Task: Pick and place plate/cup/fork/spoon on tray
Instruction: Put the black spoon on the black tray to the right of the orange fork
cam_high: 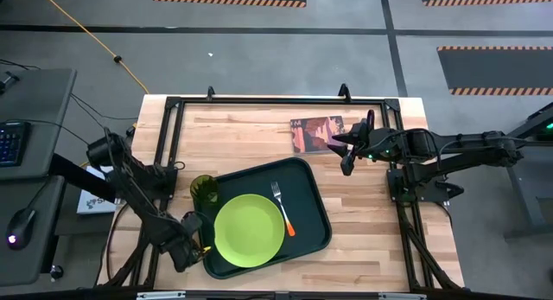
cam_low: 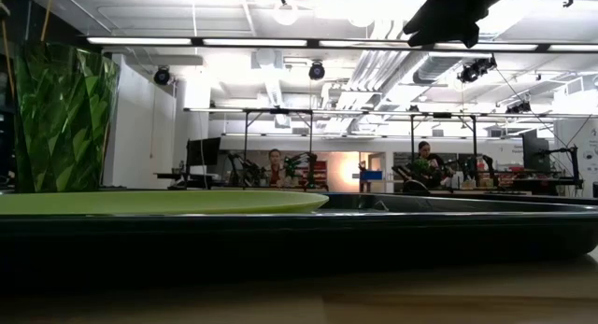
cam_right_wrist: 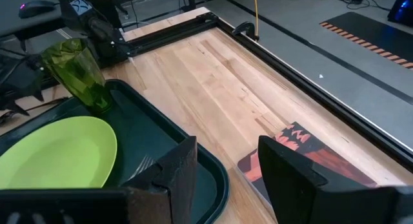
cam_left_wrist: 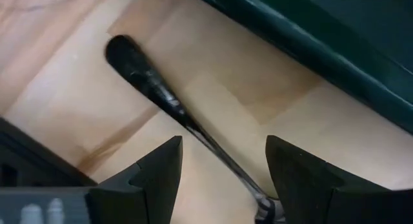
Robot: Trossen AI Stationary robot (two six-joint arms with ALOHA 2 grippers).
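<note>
The dark-green tray (cam_high: 311,183) lies mid-table. The lime-green plate (cam_high: 249,231) lies flat in it, with the orange-handled fork (cam_high: 282,208) beside the plate. The green cup (cam_high: 203,189) stands upright at the tray's far left corner; I cannot tell whether it is on the tray or beside it. The dark spoon (cam_left_wrist: 155,88) lies flat on the wood just outside the tray's left rim (cam_left_wrist: 310,53). My left gripper (cam_left_wrist: 222,146) is open just over the spoon, one finger on each side of the handle, not touching it. My right gripper (cam_high: 346,153) is open and empty, above the table to the tray's far right.
A small reddish picture book (cam_high: 316,133) lies on the table at the far side, next to my right gripper. A black frame (cam_high: 259,101) runs round the table top. Bare wood lies to the right of the tray (cam_high: 371,231).
</note>
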